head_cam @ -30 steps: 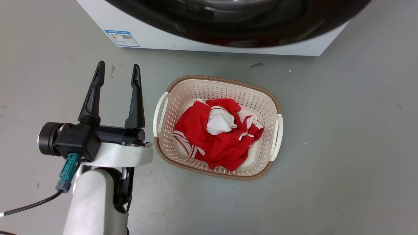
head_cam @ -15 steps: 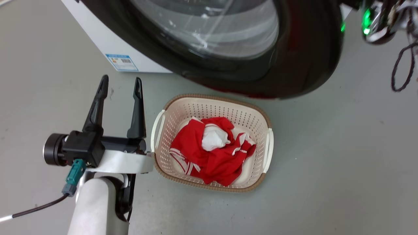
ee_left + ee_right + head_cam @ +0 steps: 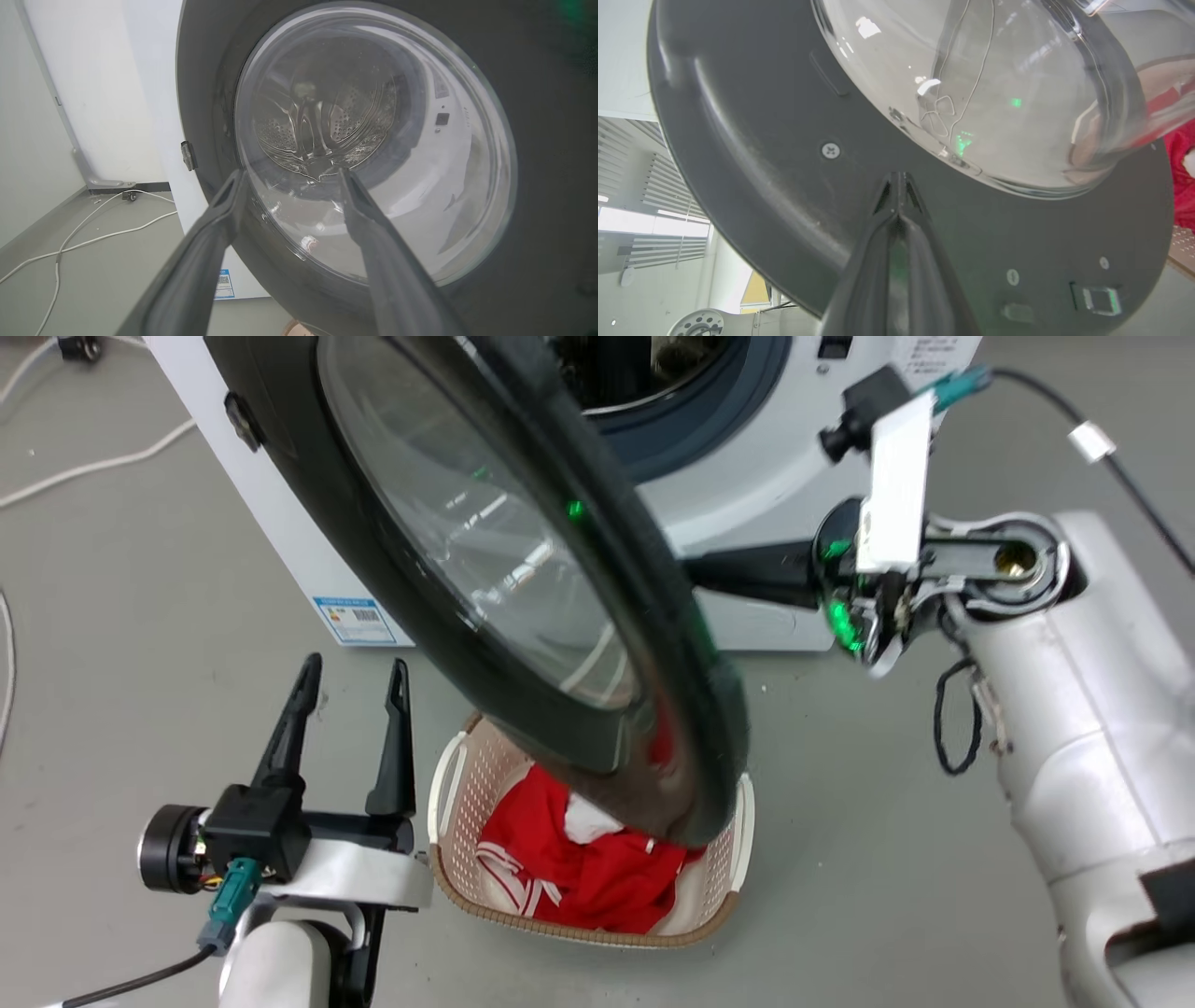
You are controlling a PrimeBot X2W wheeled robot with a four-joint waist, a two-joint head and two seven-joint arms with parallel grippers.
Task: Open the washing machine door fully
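Note:
The washing machine door (image 3: 467, 551), a black disc with a bulging glass bowl, stands swung out from the white machine (image 3: 775, 476) and is seen at a slant. My right gripper (image 3: 709, 571) reaches in from the right behind the door. In the right wrist view this gripper (image 3: 896, 179) is shut, its tips against the door's dark inner face (image 3: 761, 140) just below the glass bowl. My left gripper (image 3: 355, 663) is open at the lower left, apart from the door. In the left wrist view it (image 3: 292, 173) points at the door's outer glass (image 3: 373, 140).
A beige laundry basket (image 3: 448, 784) with red and white clothes (image 3: 597, 887) sits on the floor under the door's lower edge, right beside my left gripper. The grey rubber ring of the drum opening (image 3: 672, 429) shows behind the door. White cables (image 3: 75, 467) lie on the floor at the far left.
The head camera has lifted. The door has swung further out, over the basket, and my right arm has come into view behind it. My left gripper stays open beside the basket.

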